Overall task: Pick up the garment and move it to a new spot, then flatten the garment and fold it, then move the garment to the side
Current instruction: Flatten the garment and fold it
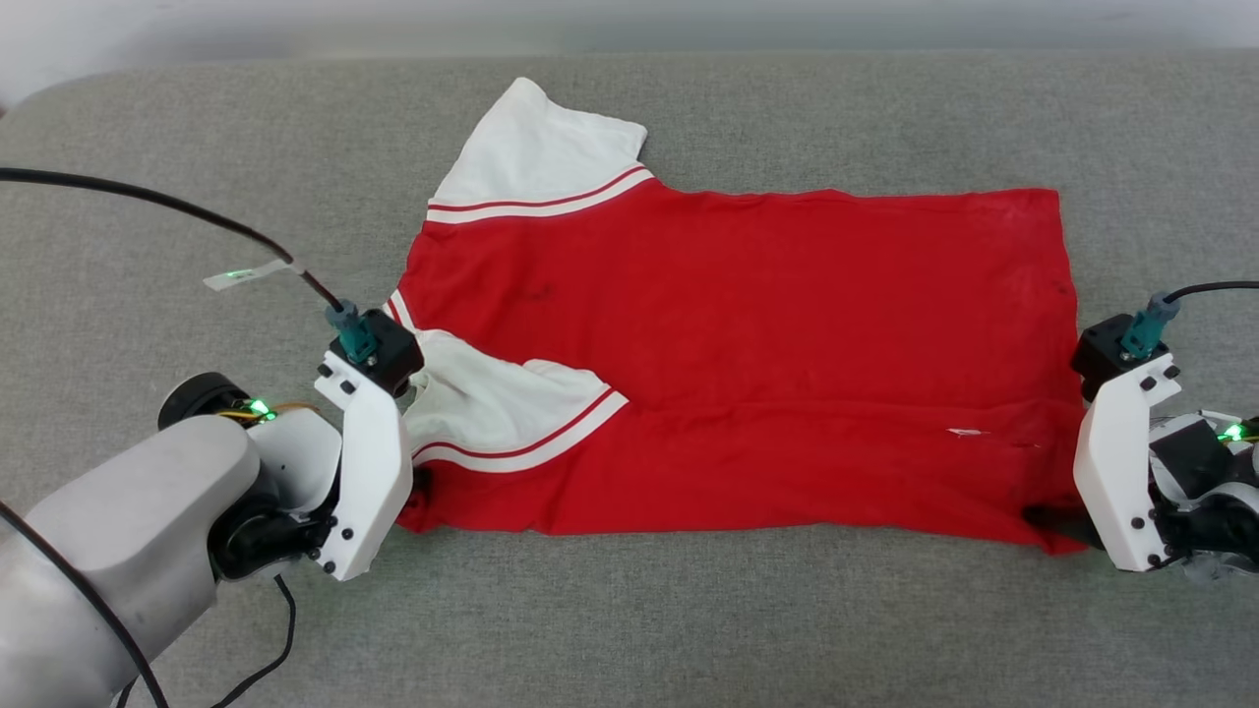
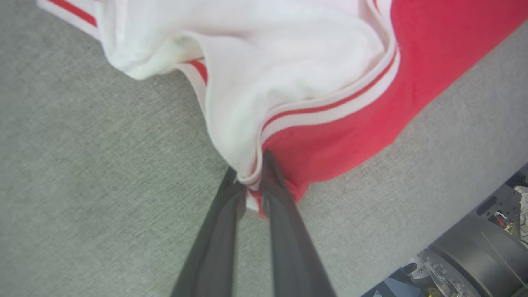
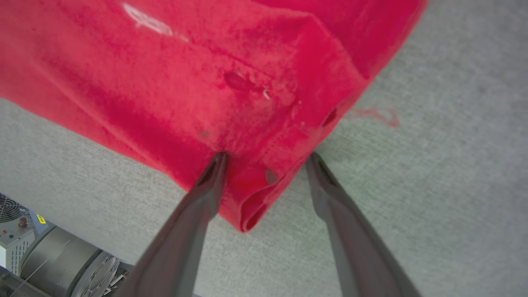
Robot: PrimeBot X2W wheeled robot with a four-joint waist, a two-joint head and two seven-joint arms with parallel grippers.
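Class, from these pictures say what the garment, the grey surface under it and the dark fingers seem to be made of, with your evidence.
Garment: soft matte knit fabric, perhaps cotton or polyester; it wrinkles and drapes.
Surface: grey matte woven cloth; a fine weave shows.
Fingers: dark, smooth, faintly glossy, likely plastic or rubber; cannot tell which.

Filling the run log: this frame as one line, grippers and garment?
left gripper: shut on garment at near sleeve | right gripper: open, straddling near hem corner | garment: spread on grey surface, near sleeve folded in
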